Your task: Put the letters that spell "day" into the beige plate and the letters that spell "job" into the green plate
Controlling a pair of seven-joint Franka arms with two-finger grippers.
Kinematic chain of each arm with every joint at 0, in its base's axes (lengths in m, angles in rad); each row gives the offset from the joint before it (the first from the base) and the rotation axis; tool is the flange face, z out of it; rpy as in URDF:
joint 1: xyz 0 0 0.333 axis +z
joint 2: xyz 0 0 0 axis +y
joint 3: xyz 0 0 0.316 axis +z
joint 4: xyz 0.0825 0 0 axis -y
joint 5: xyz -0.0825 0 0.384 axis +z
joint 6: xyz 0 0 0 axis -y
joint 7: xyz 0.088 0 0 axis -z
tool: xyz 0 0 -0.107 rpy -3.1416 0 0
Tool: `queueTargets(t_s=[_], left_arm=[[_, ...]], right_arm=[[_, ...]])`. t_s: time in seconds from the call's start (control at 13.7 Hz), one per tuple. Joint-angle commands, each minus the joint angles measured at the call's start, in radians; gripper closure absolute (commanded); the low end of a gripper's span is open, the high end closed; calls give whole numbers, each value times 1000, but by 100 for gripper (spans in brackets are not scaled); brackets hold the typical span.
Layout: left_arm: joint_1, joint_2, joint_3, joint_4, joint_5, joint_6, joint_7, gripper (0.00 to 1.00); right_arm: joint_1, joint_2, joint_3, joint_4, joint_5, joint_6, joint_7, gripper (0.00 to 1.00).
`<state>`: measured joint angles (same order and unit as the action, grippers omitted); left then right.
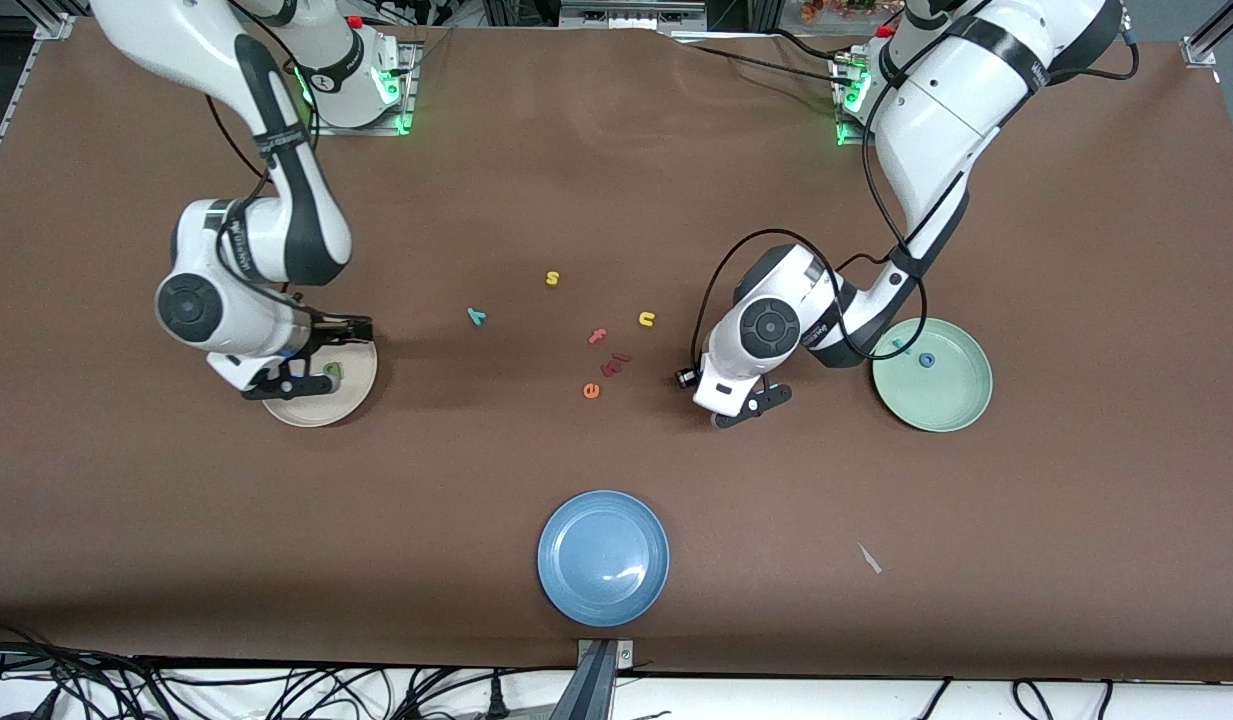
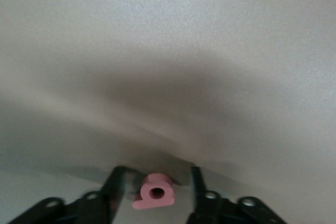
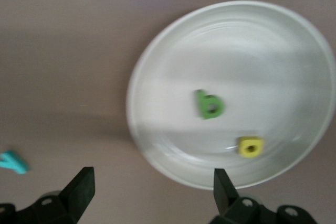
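Salmon-pink foam, the b [image 2: 153, 192], lies on the tabletop between the fingers of the left tool [image 2: 157, 170]. The jaws stand on either side of it with a sliver of gap, so nothing is gripped yet. This tool is low over the tabletop between the loose letters and the green plate [image 1: 961, 400], which sits toward the left arm's end. The right tool [image 3: 153, 174] is spread wide and empty over the beige plate [image 3: 294, 40], toward the right arm's end.

The likely risk is that the b is small and soft. A pinch off its middle could make it twist or squirt free, or drop short of the green plate's rim. The pink f [image 1: 598, 337] could also be mistaken for it.

- **Plates:** three, counting the blue plate [image 1: 603, 557] at the middle of the tabletop's camera-side edge.
- **In the beige plate:** two letters, the green d [image 3: 210, 105] and the yellow a [image 3: 250, 146].
- **In the green plate:** two letters, the teal j [image 1: 901, 345] and the blue o [image 1: 926, 360].
- **Still to place:** the b and the teal y [image 1: 477, 317].
- **Spare letters:** the yellow s [image 1: 552, 278], the yellow u [image 1: 646, 319], the f, the orange e [image 1: 591, 390] and some dark red bits I cannot read.
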<state>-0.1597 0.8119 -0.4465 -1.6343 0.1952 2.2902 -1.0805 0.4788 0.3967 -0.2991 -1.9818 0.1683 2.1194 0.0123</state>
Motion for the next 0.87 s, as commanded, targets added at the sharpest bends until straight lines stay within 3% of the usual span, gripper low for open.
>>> queueTargets(t_s=[0.0, 0.22, 0.51, 0.66, 0.8], left_arm=[[-14, 13, 6, 27, 20, -18, -16, 62], [-20, 13, 5, 22, 20, -23, -19, 62], [-24, 13, 5, 22, 20, -25, -21, 67], [-24, 13, 5, 22, 20, -25, -21, 73], [-23, 13, 5, 22, 20, -26, -21, 74]], right_arm=[[-2, -24, 69, -17, 14, -10, 83, 0], [-2, -28, 191, -38, 14, 5, 66, 0], [-2, -54, 270, -129, 11, 115, 57, 2], [-2, -61, 311, -218, 10, 283, 57, 6], [-3, -45, 321, -247, 10, 355, 57, 19]])
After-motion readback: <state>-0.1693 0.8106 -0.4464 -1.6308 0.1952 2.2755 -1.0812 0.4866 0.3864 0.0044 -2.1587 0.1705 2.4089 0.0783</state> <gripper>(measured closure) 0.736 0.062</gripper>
